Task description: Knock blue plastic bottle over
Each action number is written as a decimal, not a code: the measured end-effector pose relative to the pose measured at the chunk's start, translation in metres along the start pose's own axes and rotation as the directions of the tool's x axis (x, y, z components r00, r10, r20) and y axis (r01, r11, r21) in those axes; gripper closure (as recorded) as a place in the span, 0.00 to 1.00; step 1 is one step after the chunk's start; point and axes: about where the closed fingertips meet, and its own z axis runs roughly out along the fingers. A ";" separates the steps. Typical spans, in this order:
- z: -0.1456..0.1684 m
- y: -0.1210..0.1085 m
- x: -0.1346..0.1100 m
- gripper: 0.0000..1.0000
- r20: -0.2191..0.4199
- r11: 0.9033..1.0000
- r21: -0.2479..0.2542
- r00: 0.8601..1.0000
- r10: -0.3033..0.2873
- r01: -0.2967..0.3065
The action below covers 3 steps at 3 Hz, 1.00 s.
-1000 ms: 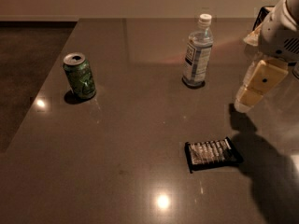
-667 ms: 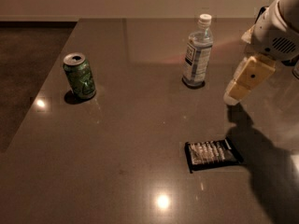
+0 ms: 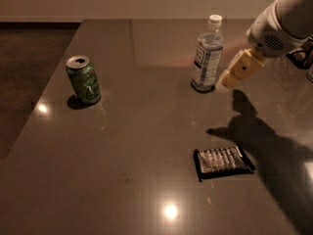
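Arm housing [image 3: 286, 18]: white, smooth, rounded shell, seen at 2 o'clock of the view.
Vent grille [image 3: 274, 42]: small oval patch of dark perforations on the shell's lower end.
Gripper [image 3: 234, 75]: at 2 o'clock from centre; pale yellow blocky body tapering to a whitish tip.
Dark fittings [image 3: 301, 58]: black looped parts at 3 o'clock of the grille; detail unclear.

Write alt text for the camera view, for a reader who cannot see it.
A robot gripper hangs close beside the upper half of an upright blue plastic bottle on a dark table. A green soda can stands at the picture's left; a dark flat packet lies nearer the camera.
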 end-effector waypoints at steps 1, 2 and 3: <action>0.024 -0.012 -0.014 0.00 0.053 0.999 -0.009 0.997 0.047 -0.047; 0.043 -0.022 -0.027 0.00 0.101 0.997 -0.025 0.992 0.078 -0.075; 0.054 -0.029 -0.038 0.00 0.146 0.994 -0.041 0.984 0.106 -0.101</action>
